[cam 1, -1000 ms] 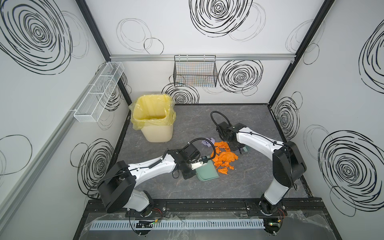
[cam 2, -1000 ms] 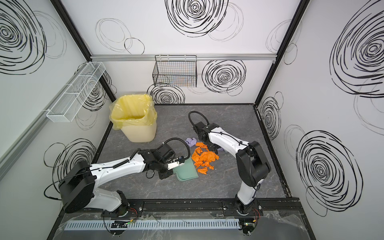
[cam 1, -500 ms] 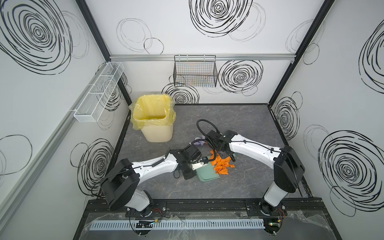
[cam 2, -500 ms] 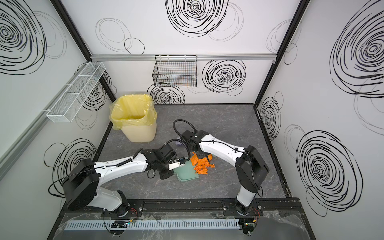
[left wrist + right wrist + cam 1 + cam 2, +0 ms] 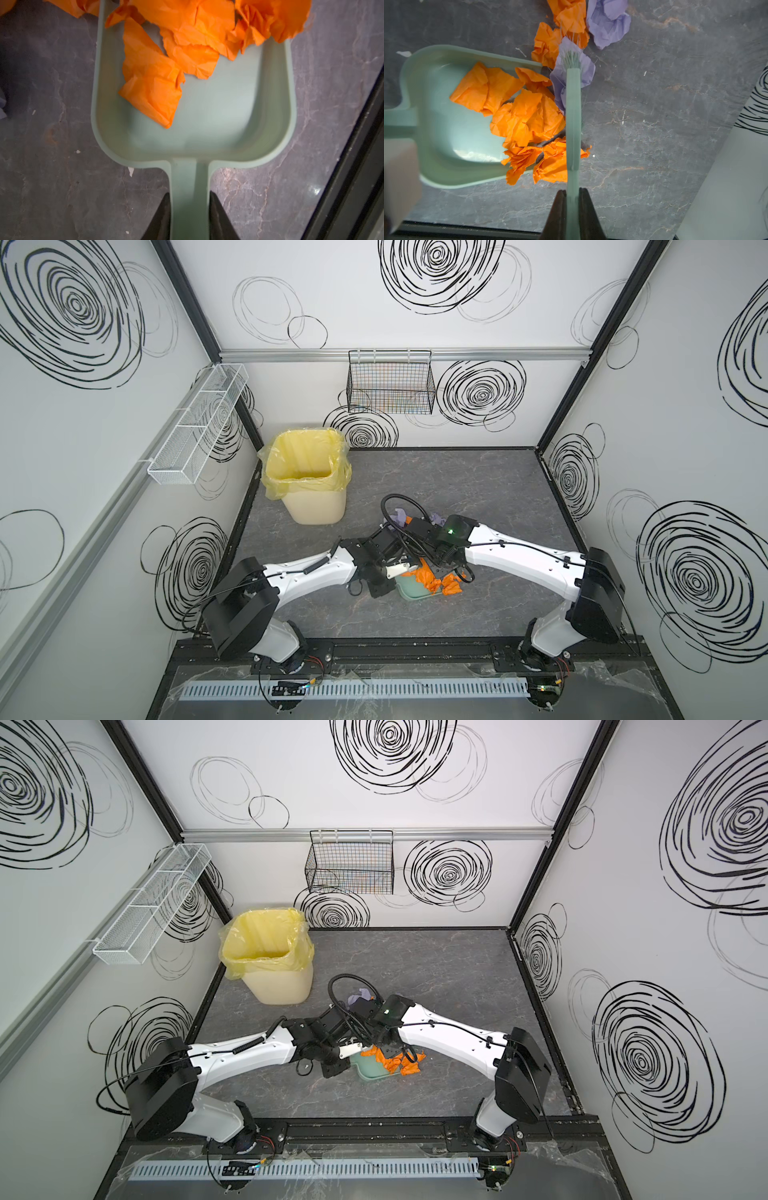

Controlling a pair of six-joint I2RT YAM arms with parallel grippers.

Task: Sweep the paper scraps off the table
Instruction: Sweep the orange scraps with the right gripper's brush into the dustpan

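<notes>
Left gripper (image 5: 189, 193) is clamping the dustpan (image 5: 218, 116) handle; I'm seeing right gripper (image 5: 572, 190) pinching the brush (image 5: 573, 99), paper scraps (image 5: 519, 118) lying at dustpan's three o'clock.

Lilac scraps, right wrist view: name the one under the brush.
The lilac scrap at the dustpan's mouth: the brush lies across it. The other lilac scrap lies clear, beyond its tip.

A cream waste bin (image 5: 316, 509) lined with a yellow bag stands at ten o'clock, a black wire basket (image 5: 390, 390) hangs at twelve, a white mesh rack (image 5: 198, 429) at nine, and a mint-green dustpan (image 5: 218, 116) meets its brush (image 5: 573, 124) mid-floor.
</notes>
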